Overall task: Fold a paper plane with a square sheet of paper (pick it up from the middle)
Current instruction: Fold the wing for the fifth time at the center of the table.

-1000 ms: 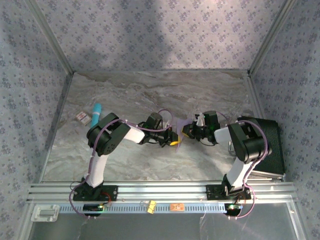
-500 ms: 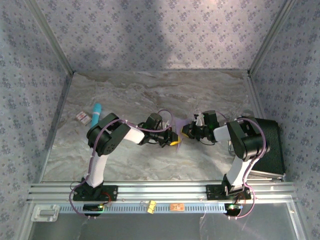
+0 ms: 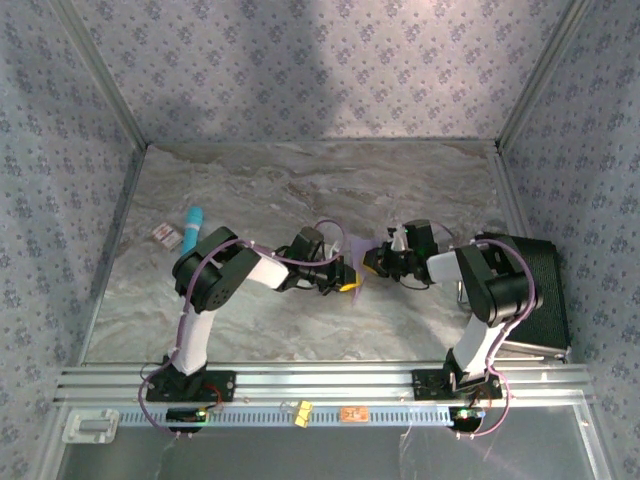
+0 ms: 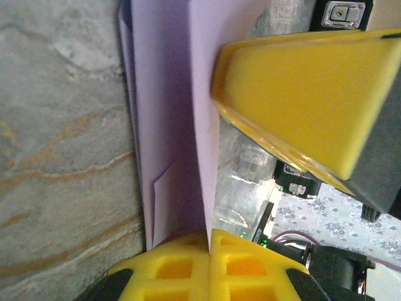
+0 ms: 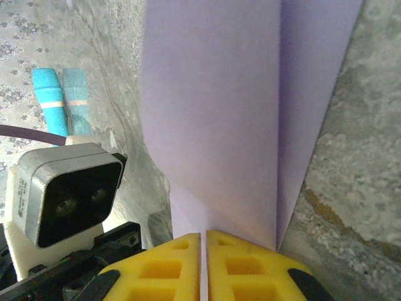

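Of two end effectors, the right is starting to open and the left is clamped shut on the folded sheet of paper (image 3: pixel 353 266). It is held on edge above the middle of the desk (image 3: pixel 300 190), creases running lengthwise between them. Both arms are bent low, reaching inward.

Folded purple paper (image 3: pixel 354 258) is standing on its edge at the middle of the worktop (image 3: pixel 300 190).
It is folded in long, smooth layers with sharp creases, and the left fingers (image 4: pixel 182 266) are pinching it as the right fingers start to open.
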Motion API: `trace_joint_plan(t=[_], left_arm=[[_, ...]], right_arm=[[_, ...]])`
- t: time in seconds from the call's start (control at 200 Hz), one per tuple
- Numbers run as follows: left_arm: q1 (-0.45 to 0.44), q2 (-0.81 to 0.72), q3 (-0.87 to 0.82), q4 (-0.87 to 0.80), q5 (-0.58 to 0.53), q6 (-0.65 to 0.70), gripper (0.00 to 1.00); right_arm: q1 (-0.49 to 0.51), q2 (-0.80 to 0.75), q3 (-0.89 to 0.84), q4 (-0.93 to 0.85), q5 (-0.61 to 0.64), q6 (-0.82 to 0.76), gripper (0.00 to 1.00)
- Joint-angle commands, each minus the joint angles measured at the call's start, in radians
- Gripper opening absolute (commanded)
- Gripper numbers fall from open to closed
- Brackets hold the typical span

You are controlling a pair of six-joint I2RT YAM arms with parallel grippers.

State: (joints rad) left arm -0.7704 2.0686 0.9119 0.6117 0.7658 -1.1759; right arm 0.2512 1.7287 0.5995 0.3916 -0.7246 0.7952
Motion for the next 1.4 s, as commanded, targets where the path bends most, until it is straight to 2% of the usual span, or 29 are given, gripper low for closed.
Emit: trace_joint_plan(t=[0.0, 0.16, 0.425, 0.929, 1.394], left_arm=[[0.013, 0.015, -0.052, -0.1, -0.062, 0.001, 0.0], [0.015, 0.008, -0.055, -0.08, -0.034, 0.023, 0.0], [0.02, 0.002, -0.063, -0.057, -0.004, 0.028, 0.0], [0.026, 0.008, -0.085, -0.023, -0.033, -0.021, 0.0], [0.024, -0.002, -0.084, -0.074, -0.067, -0.009, 0.0]], right_arm=[[-0.001, -0.049, 0.007, -0.043, 0.013, -0.018, 0.12], [-0.022, -0.11, -0.028, -0.051, 0.04, -0.016, 0.12], [-0.015, -0.135, -0.046, -0.058, -0.02, -0.046, 0.12], [0.021, -0.009, 0.044, -0.064, -0.073, -0.083, 0.11], [0.03, 0.103, 0.054, -0.141, 0.04, -0.1, 0.08]])
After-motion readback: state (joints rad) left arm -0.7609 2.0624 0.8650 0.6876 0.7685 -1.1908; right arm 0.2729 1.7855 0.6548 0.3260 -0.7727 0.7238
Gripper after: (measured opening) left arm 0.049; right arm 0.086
